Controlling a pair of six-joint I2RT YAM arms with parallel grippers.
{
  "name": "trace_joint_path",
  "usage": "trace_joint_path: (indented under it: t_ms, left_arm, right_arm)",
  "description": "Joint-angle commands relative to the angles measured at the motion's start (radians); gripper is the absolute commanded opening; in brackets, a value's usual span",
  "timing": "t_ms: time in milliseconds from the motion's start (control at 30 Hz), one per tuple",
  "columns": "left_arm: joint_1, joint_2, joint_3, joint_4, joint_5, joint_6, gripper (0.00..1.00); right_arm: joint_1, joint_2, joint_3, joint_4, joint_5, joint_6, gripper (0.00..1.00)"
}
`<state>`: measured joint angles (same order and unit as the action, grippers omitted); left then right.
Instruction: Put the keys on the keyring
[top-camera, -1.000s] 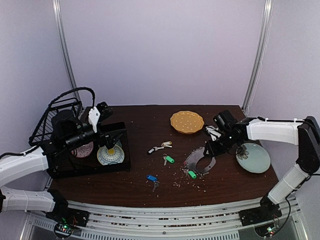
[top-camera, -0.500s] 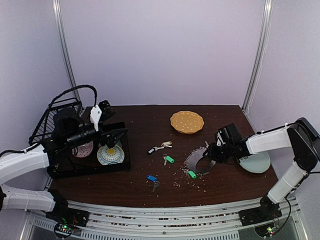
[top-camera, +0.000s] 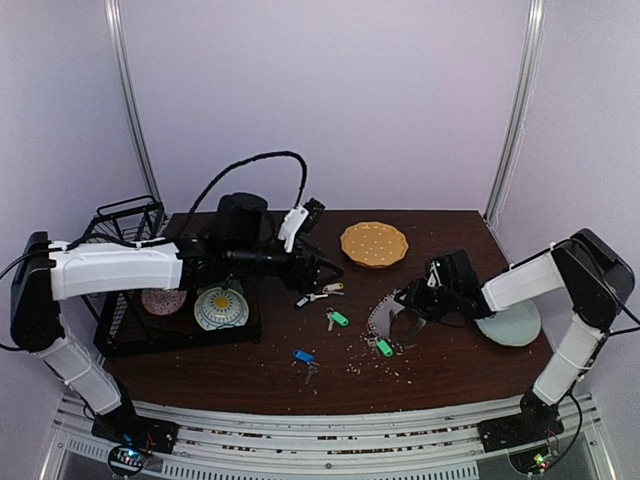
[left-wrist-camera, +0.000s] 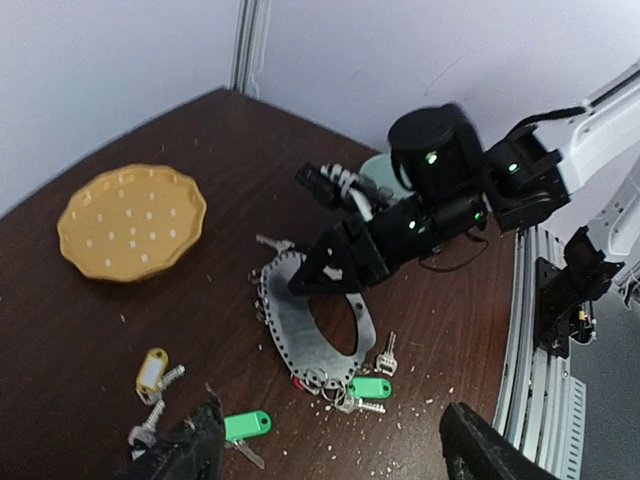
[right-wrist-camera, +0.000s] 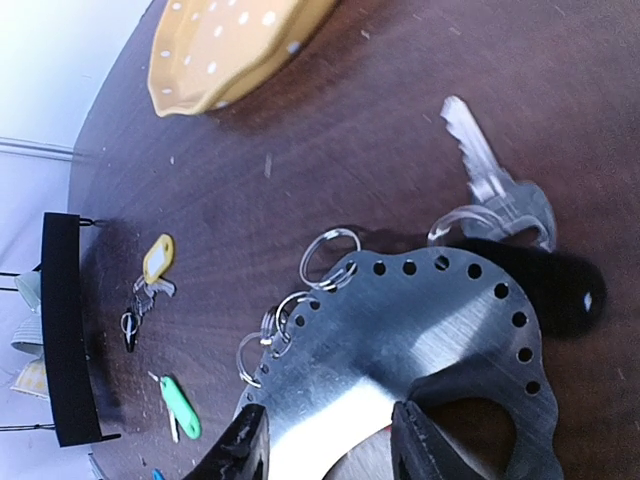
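Note:
The keyring (top-camera: 393, 320) is a flat grey perforated ring lying right of centre on the table, also in the left wrist view (left-wrist-camera: 300, 325). My right gripper (top-camera: 408, 304) rests low over its far edge, jaws open (right-wrist-camera: 330, 447) and straddling the ring's band (right-wrist-camera: 420, 320). A green-tagged key (left-wrist-camera: 371, 387) and a bare silver key (left-wrist-camera: 385, 352) hang at its near edge. Loose keys lie left of it: green tag (top-camera: 339, 319), blue tag (top-camera: 303, 356), cream tag (top-camera: 333, 288), black tag (top-camera: 303, 300). My left gripper (top-camera: 325, 272) hovers open and holds nothing (left-wrist-camera: 330, 455).
An orange dotted plate (top-camera: 373, 243) sits at the back. A pale green plate (top-camera: 512, 320) lies under the right arm. A black dish rack (top-camera: 150, 335) with plates stands at the left. Crumbs litter the table around the keyring.
My left arm has swung from over the rack out to the table's middle, its jaws narrowing slightly. My right gripper has dropped onto the keyring and its jaws have widened.

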<state>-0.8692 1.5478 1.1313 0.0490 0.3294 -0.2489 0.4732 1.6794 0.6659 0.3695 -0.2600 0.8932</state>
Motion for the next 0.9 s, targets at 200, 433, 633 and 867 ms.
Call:
trace_joint_path:
  t_ms: [200,433,633,867]
  left_arm:
    - [0.006,0.288,0.103,0.034,0.060,-0.235,0.72]
    - [0.006,0.391,0.098,0.034,0.090,-0.318,0.66]
    - [0.006,0.429,0.043,0.118,0.114,-0.388,0.61]
    - [0.004,0.539,0.145,0.130,0.183,-0.449,0.54]
  right_arm:
    - [0.137,0.136,0.174,-0.241,-0.002,-0.158,0.48]
    - [0.212,0.078,0.135,-0.261,-0.039,-0.185,0.46]
    - [0.246,-0.003,0.044,-0.223,-0.047,-0.154,0.45]
    - [0.210,0.073,0.106,-0.207,-0.035,-0.128,0.48]
